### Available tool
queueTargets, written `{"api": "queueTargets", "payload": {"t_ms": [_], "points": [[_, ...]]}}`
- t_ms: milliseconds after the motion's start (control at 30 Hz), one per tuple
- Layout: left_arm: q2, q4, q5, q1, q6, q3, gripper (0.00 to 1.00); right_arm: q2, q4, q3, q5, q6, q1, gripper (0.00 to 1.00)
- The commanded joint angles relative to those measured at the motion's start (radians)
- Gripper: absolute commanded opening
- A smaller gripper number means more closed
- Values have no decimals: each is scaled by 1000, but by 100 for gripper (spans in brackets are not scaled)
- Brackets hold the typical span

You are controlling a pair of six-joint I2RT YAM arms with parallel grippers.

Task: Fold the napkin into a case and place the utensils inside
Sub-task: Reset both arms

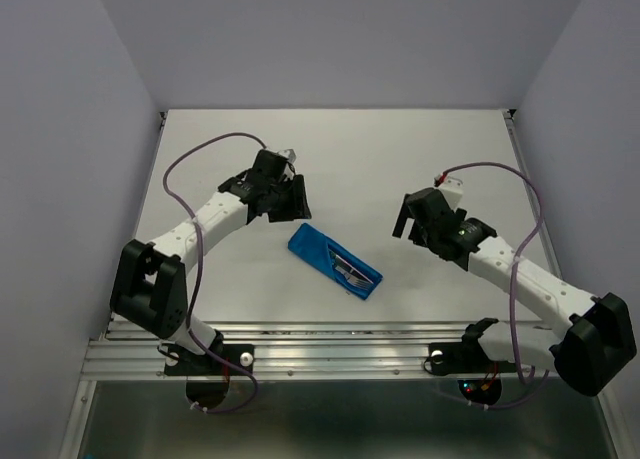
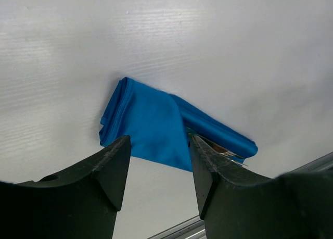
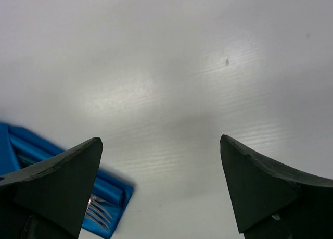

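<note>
The napkin is folded into a narrow blue case (image 1: 334, 260) lying aslant at the middle of the table, also seen in the left wrist view (image 2: 151, 122) and at the lower left of the right wrist view (image 3: 112, 191). The utensils (image 1: 351, 270) lie inside it; a good stretch of them shows through an open slit along its right half. My left gripper (image 1: 292, 201) hovers just up and left of the case, open, nothing between its fingers (image 2: 158, 141). My right gripper (image 1: 404, 219) stands to the right of the case, wide open over bare table (image 3: 161, 141).
White walls close the table on the left, back and right. A metal rail (image 1: 340, 347) runs along the near edge in front of both arm bases. Purple cables loop over each arm.
</note>
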Motion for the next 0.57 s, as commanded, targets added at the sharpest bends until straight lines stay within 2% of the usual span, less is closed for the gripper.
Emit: {"api": "queueTargets", "payload": {"t_ms": [0, 233, 533], "points": [[-137, 15, -19, 3, 30, 98, 60, -26, 86, 156, 258, -61, -4, 100], [-239, 42, -63, 3, 64, 192, 60, -41, 85, 339, 429, -185, -4, 100], [-361, 94, -163, 4, 78, 264, 61, -133, 88, 334, 469, -242, -4, 100]]}}
